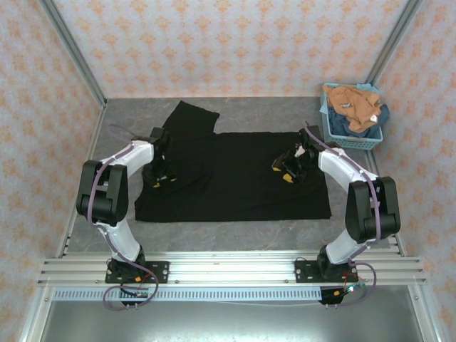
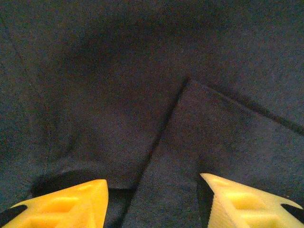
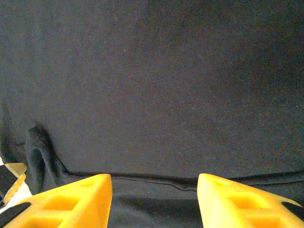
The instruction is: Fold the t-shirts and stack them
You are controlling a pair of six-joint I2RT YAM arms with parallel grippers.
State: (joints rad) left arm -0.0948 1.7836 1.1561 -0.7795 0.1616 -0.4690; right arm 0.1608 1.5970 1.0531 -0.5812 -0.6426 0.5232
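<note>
Black t-shirt (image 1: 235, 187) lies spread flat across the middle of the table (image 1: 249, 107), with the left gripper (image 1: 161, 179) and right gripper (image 1: 286, 173) low over it, fingers apart and empty, probably so each can pinch cloth for a fold.

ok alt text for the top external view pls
A large black cloth t-shirt lies spread on the grey table, one sleeve sticking out at the far left. The left gripper and right gripper are both low over it, one near each side. A light blue plastic mesh basket at the far right holds an orange-tan t-shirt.
</note>
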